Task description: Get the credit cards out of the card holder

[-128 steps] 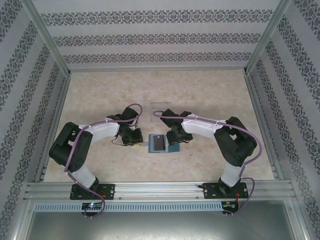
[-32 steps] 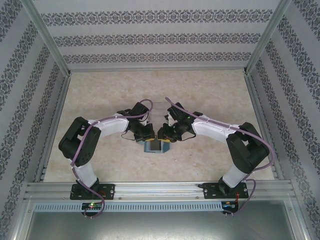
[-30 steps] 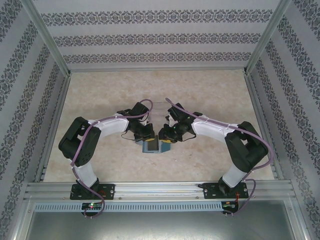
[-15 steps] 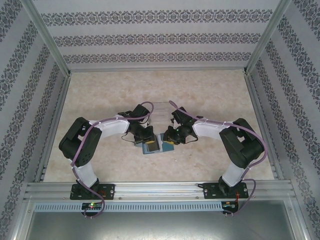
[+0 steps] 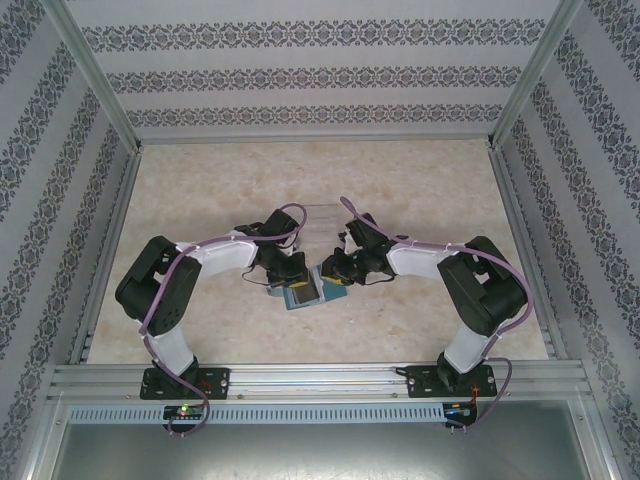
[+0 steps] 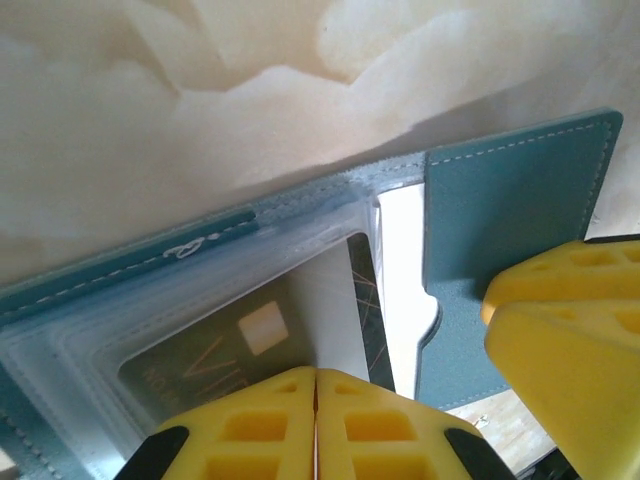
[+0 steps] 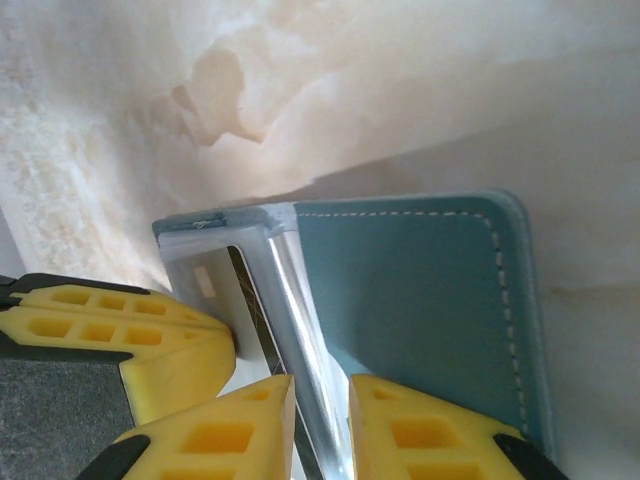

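Left gripper closed at card holder edge; right gripper narrowly straddles its sleeve edge, clamp unclear; credit card lies lengthwise toward it.

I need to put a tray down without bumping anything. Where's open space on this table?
Free: the marble-patterned table toward the patterned back wall, its two far corners, and the strip between the teal bifold wallet and the near aluminium rail. Crowded: the centre, where the left tool and right tool meet on the wallet.
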